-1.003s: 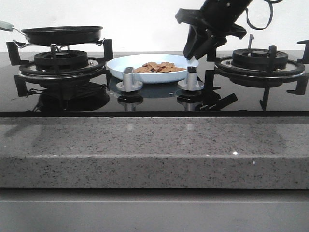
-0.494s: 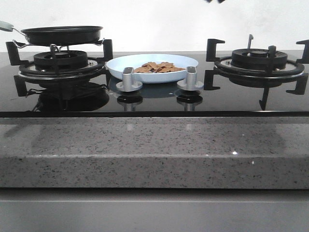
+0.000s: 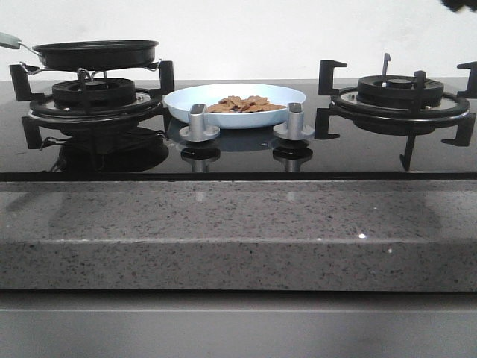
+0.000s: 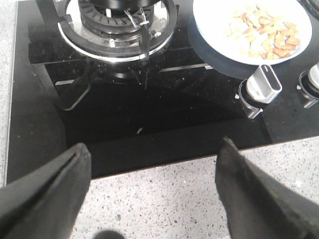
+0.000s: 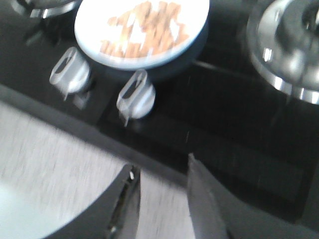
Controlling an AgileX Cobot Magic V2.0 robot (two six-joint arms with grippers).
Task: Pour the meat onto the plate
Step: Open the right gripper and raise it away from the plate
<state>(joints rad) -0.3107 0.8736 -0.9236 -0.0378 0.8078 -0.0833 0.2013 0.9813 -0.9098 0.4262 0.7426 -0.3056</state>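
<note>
Meat on plate, stove centre.
Flat orange-brown meat (image 3: 242, 104) heaps in glossy round plate (image 3: 235, 104); left pincer (image 4: 152, 191) spread, right pincer (image 5: 162, 199) narrowly parted, since withdrawn upward.

Glossy black glass cooktop (image 3: 246, 158), mirror-smooth, throwing back reflections of the two brushed silver metal knobs (image 3: 199, 124). In front, the grey speckled stone counter (image 3: 223, 231), polished, with a soft sheen. Black matt cast-metal pan supports (image 3: 395, 93) far right, a shiny steel ring beneath them in the right wrist view. Smooth glazed pale blue-white round plate (image 3: 186, 101) carries dry, matt orange-brown meat pieces (image 3: 244, 104). The black frying pan (image 3: 97, 52), far left, looks dull-finished.
</note>
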